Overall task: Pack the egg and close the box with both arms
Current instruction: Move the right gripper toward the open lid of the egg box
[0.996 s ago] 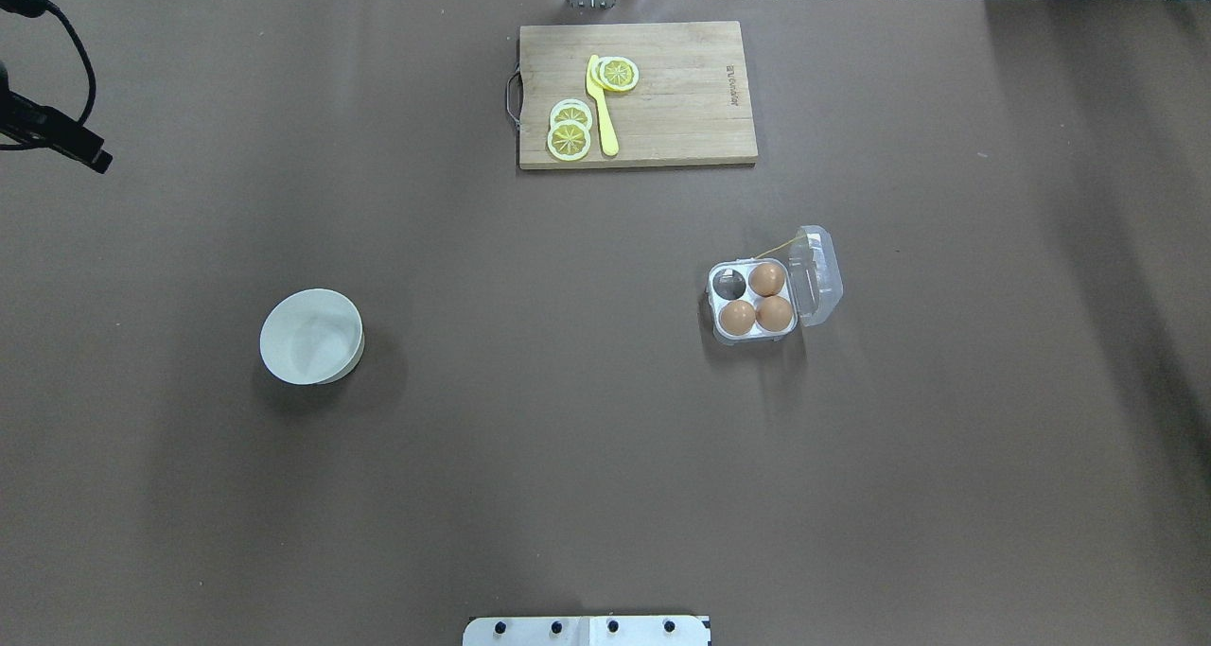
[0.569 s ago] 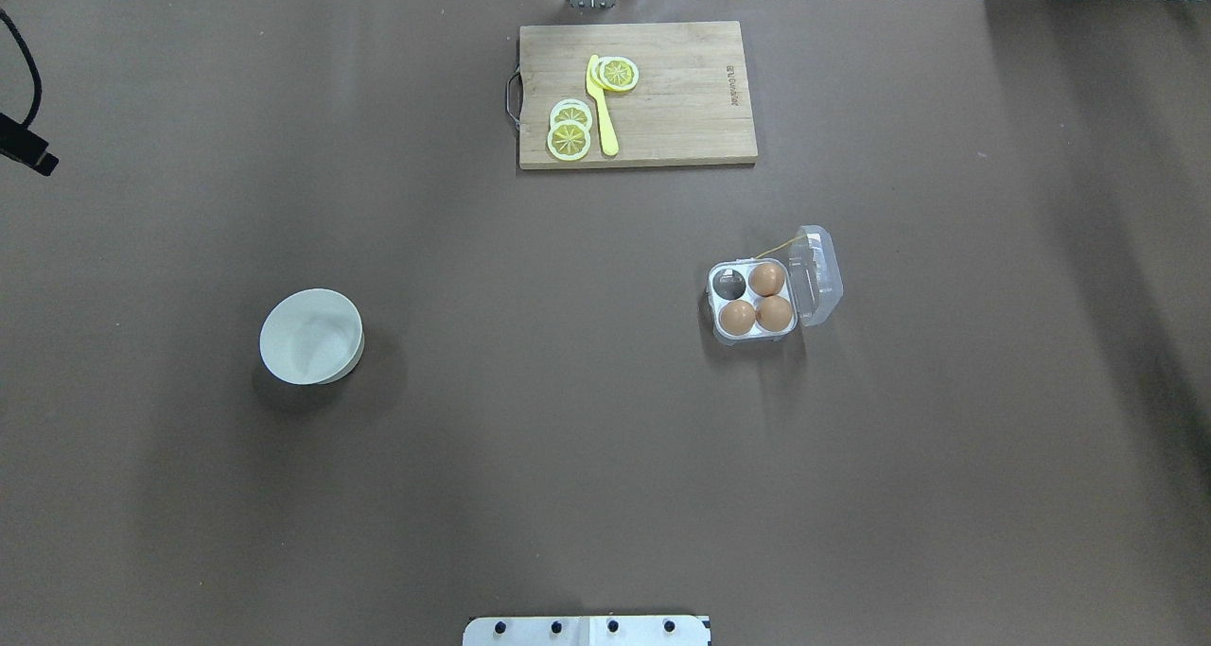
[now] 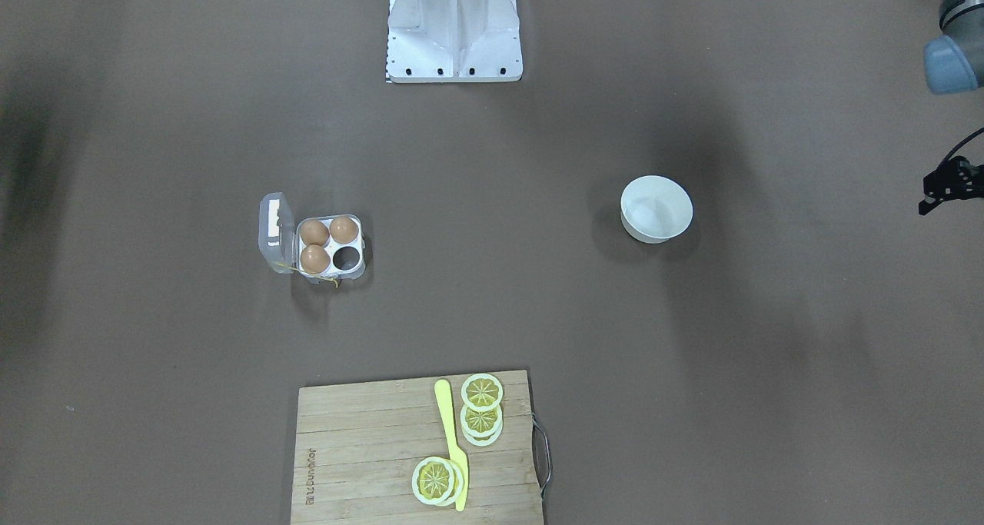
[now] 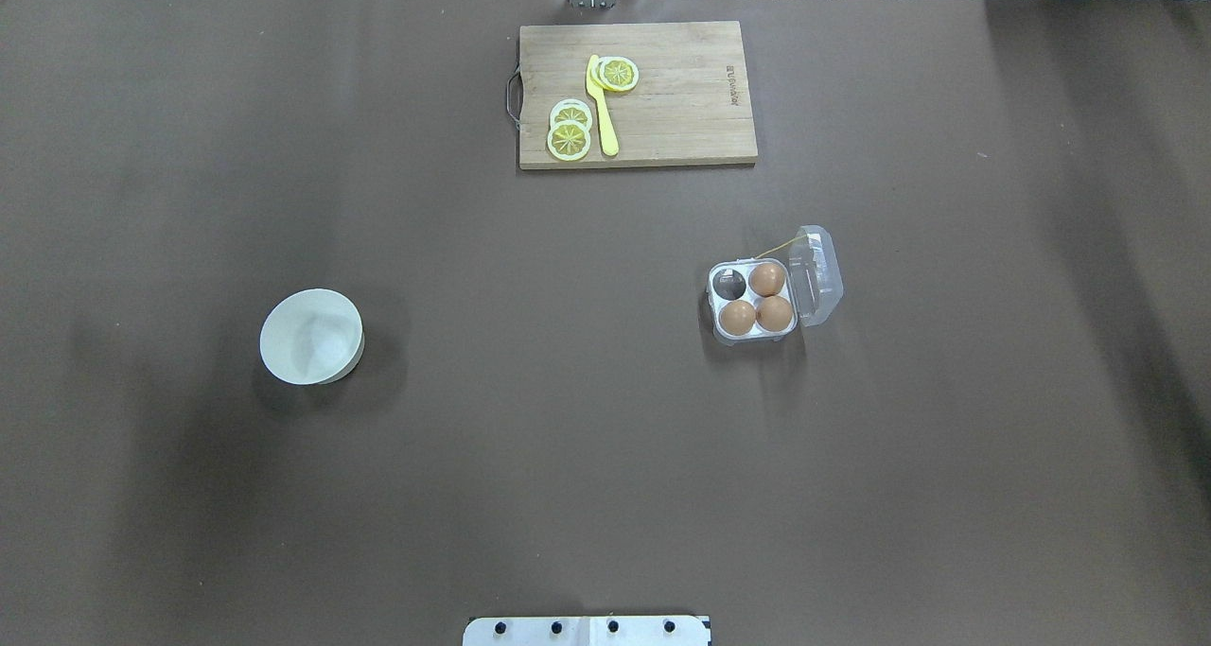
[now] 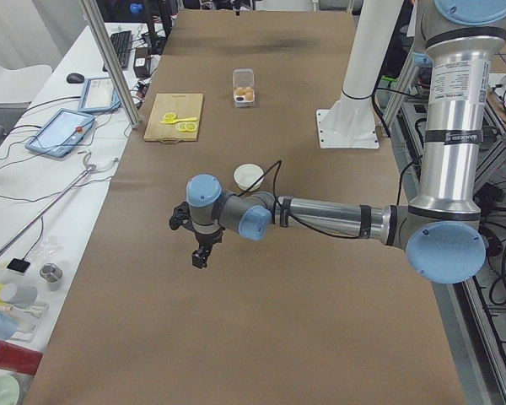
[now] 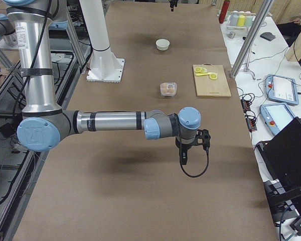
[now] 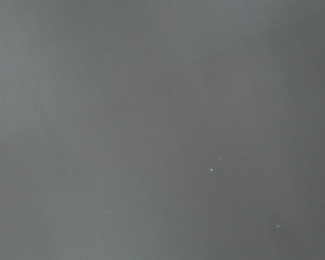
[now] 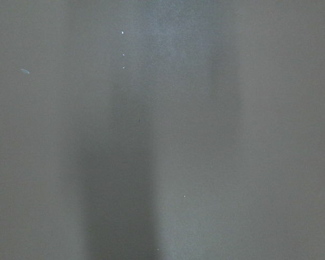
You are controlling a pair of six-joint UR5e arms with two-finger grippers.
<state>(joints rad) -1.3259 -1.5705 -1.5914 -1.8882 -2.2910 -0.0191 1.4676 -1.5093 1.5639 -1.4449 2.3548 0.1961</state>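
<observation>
Brown table (image 4: 568,457) with the left arm (image 5: 337,218) and right arm (image 6: 110,121) reaching out over its two ends, well apart from every object. Whether the left gripper (image 5: 201,256) or right gripper (image 6: 183,158) is wide or narrow cannot be told. Wooden cutting board (image 4: 681,107) at far centre; box (image 4: 715,305) right of centre, lid (image 4: 819,275) open, with eggs (image 4: 767,279) in three of four cups; white bowl (image 4: 311,336) at left.

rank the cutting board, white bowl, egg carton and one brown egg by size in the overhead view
Largest to smallest:
1. wooden cutting board
2. egg carton, lid open
3. white bowl
4. brown egg
</observation>
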